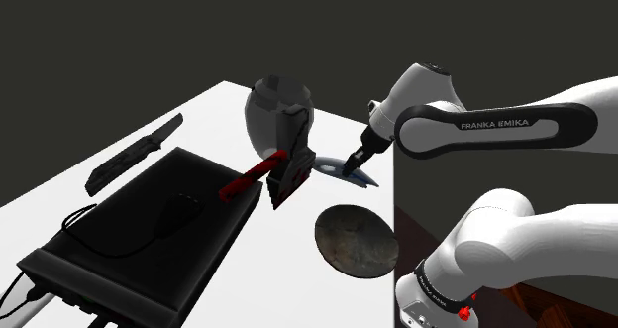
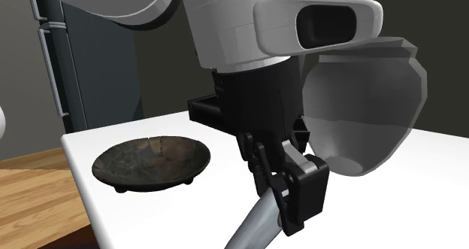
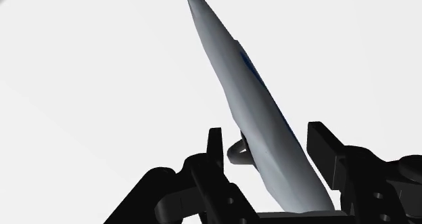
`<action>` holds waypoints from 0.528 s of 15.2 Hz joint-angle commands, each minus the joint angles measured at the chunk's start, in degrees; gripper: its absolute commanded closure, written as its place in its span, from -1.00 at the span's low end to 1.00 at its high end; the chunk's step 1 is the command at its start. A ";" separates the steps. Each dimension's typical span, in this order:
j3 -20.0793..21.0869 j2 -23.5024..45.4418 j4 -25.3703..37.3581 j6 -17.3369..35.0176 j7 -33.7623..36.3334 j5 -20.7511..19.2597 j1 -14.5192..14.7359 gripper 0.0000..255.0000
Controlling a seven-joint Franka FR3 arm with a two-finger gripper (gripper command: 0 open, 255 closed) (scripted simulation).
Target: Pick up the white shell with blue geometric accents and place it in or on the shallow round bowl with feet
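- A white desk (image 1: 213, 118) stands against a plain dark background. On it we see a black case (image 1: 149, 232) and a grey round pot (image 1: 272, 113) towards its middle.
- The white shell with blue accents (image 1: 349, 170) lies near the desk edge closest to the stand, apart from the pot.
- The end effector (image 1: 359, 158) is right down at the shell. In the wrist view its fingers stand apart, one on each side of the shell (image 3: 260, 114).
- We see a strip of desk between one finger (image 3: 215, 148) and the shell, so we judge the end effector released, not yet clasping.
- The shell's long axis runs straight out from the end effector (image 3: 268, 131). Its narrow tip points away and its broad end sits between the fingers, so they would close across its thin dimension.
- The shallow round bowl with feet (image 1: 357, 240) sits empty by the same desk edge, near the shell but not touching it, towards the desk's near corner.
- We judge that the carry, once the shell is gripped, is a short one along that edge.
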 commanded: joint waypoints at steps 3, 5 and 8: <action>0.00 0.00 0.00 0.00 0.00 0.00 0.00 1.00; 0.00 0.00 0.00 0.00 0.00 0.00 0.00 1.00; 0.05 -0.52 0.53 -1.04 0.06 -0.02 -0.03 1.00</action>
